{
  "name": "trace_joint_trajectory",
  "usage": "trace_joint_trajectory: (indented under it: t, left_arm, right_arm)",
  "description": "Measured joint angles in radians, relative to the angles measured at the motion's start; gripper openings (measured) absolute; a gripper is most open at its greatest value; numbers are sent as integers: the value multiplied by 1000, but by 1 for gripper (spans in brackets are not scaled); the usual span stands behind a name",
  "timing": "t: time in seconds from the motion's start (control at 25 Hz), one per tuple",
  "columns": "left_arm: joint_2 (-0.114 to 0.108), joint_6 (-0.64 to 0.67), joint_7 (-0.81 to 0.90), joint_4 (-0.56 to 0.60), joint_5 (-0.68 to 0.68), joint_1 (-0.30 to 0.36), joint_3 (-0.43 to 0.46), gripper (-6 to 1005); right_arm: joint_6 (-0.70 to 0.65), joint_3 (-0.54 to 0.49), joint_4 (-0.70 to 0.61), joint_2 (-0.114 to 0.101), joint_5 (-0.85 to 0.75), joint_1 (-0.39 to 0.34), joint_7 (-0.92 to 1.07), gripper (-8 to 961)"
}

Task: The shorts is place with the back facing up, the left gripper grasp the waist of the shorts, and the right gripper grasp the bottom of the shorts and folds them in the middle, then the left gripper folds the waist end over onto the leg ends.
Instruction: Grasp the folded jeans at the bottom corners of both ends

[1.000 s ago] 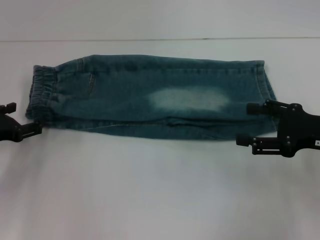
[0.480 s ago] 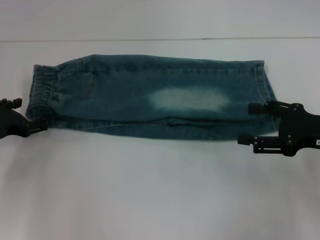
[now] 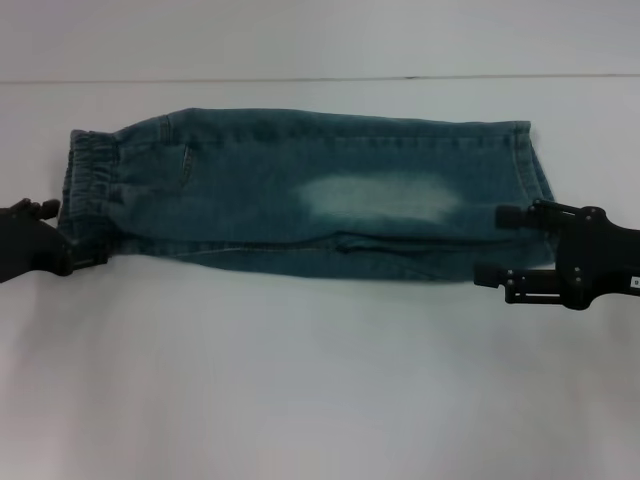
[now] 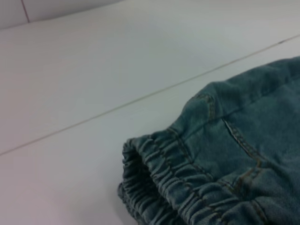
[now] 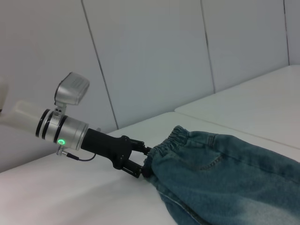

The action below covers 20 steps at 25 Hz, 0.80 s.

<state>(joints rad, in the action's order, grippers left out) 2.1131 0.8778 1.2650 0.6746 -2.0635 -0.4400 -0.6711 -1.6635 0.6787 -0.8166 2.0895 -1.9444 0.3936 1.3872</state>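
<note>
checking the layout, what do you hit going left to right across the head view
left gripper → waist of the shorts → pale bleached patch → leg ends → right gripper, which overlaps the leg ends, its body reaching furthest right

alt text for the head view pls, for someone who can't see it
Faded denim shorts, folded lengthwise, lie across a white table, elastic waist toward the robot's left. The left claw is at the waist's near corner; the right claw sits open at the hem end.
</note>
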Motion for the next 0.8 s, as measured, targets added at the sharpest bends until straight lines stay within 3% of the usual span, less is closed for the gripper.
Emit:
trace_joint_trajectory:
  t: [0.44,0.64,0.8]
  left_arm:
    - [-1,-5,0,-7,-29,-10,6,768]
    - [30,-3,-18,50,-27,7,8,710]
    - [38,31,-24,74,-25,13,7,612]
  right_arm:
    - [5,-1,1,1,5,3,2,920]
    - [8,-1,2,2,6,5,3,908]
    - [10,-3,9,3,6,4,3,899]
